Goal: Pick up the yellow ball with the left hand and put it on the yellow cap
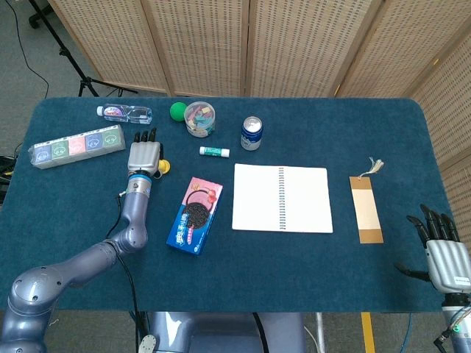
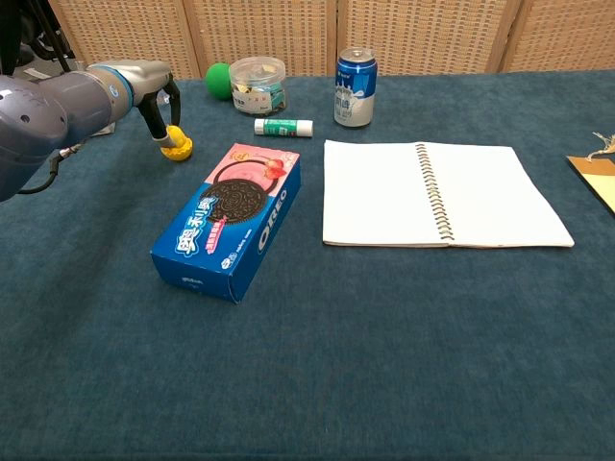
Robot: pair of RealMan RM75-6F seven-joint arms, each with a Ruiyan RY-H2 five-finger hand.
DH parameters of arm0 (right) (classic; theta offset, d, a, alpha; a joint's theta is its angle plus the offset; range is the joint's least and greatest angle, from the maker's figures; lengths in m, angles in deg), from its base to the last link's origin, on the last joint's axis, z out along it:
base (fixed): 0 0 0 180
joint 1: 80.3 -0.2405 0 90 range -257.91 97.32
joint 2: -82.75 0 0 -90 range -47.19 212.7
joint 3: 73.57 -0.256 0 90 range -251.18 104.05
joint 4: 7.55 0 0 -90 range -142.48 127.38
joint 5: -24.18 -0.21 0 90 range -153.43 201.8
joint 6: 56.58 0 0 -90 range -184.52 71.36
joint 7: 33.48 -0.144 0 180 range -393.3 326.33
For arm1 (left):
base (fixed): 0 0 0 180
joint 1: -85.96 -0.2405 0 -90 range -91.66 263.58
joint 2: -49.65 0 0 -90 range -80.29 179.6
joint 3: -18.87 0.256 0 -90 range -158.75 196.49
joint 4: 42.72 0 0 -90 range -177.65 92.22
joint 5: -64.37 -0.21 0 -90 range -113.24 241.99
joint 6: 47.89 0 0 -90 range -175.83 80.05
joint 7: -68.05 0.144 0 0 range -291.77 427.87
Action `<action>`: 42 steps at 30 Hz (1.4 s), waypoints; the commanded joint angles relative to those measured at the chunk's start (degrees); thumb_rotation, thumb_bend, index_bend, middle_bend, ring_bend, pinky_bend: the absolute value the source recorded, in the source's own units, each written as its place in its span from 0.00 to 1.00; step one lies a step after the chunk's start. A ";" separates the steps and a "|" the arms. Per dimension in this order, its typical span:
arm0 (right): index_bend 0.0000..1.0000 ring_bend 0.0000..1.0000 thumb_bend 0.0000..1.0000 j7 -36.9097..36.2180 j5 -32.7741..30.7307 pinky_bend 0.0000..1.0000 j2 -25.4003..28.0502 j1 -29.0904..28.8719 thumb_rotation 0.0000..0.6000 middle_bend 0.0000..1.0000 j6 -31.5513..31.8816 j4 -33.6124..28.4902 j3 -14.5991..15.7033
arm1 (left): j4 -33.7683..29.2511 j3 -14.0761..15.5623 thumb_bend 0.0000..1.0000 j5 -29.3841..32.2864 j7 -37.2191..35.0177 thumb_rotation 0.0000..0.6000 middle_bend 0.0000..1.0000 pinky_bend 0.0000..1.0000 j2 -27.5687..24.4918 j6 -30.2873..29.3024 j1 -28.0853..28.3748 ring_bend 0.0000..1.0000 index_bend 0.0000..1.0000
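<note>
The small yellow ball (image 2: 174,135) sits on top of the yellow cap (image 2: 178,151) at the table's left rear. My left hand (image 2: 154,94) reaches down from the left, its fingers still curled around the ball and touching it. In the head view the left hand (image 1: 144,156) covers most of the ball, and only a yellow edge of the cap (image 1: 164,167) shows at its right. My right hand (image 1: 444,257) hovers over the table's front right corner with its fingers apart and nothing in it.
A blue Oreo box (image 2: 231,219) lies just right of the cap, with an open spiral notebook (image 2: 437,194) beyond it. Behind stand a glue stick (image 2: 284,127), a clear jar (image 2: 258,84), a green ball (image 2: 219,79) and a drink can (image 2: 355,87). A water bottle (image 1: 125,113) and a long box (image 1: 77,145) lie at the far left.
</note>
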 commanded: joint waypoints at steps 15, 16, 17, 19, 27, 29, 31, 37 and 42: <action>0.15 0.00 0.00 -0.28 -0.15 0.00 0.06 0.08 1.00 0.00 0.09 0.09 -0.08 | -10.20 -1.85 0.14 -3.23 -5.95 1.00 0.00 0.02 -6.08 -2.72 -3.31 0.00 0.37; 0.15 0.00 0.00 -0.26 -0.18 0.00 0.05 0.09 1.00 0.00 0.10 0.08 -0.07 | -14.73 -1.85 0.14 -4.65 -7.26 1.00 0.00 0.02 -8.77 -4.07 -4.80 0.00 0.36; 0.15 0.00 0.00 -0.25 -0.16 0.00 0.04 0.10 1.00 0.00 0.11 0.05 -0.06 | -18.09 -1.64 0.14 -5.82 -8.14 1.00 0.00 0.02 -10.68 -5.17 -5.99 0.00 0.34; 0.15 0.00 0.00 -0.21 -0.01 0.00 0.05 0.17 1.00 0.00 0.30 0.00 -0.03 | -26.87 -0.67 0.14 -11.44 -11.42 1.00 0.00 0.02 -15.68 -10.18 -9.95 0.00 0.34; 0.15 0.00 0.00 0.08 0.43 0.00 -0.15 0.32 1.00 0.00 0.88 -0.02 0.02 | -51.34 9.73 0.15 -31.28 -20.07 1.00 0.00 0.02 -31.41 -27.64 -27.07 0.00 0.33; 0.15 0.00 0.00 -0.06 0.41 0.00 -0.22 0.35 1.00 0.00 1.06 0.01 -0.09 | -53.62 13.37 0.15 -36.38 -21.79 1.00 0.00 0.02 -33.66 -31.92 -31.27 0.00 0.32; 0.15 0.00 0.00 -0.15 0.23 0.00 -0.25 0.35 1.00 0.00 1.06 0.01 -0.21 | -54.37 16.16 0.15 -39.15 -23.24 1.00 0.00 0.02 -34.84 -34.13 -34.28 0.00 0.31; 0.15 0.00 0.00 -0.13 -0.24 0.00 -0.31 0.21 1.00 0.00 0.74 0.00 -0.43 | -52.02 22.55 0.15 -43.50 -30.53 1.00 0.00 0.02 -35.58 -37.23 -42.21 0.00 0.29; 0.15 0.00 0.00 0.26 -0.36 0.00 -0.43 0.11 1.00 0.00 0.58 -0.02 -0.47 | -47.99 23.84 0.15 -45.85 -34.56 1.00 0.00 0.02 -33.88 -39.46 -45.80 0.00 0.29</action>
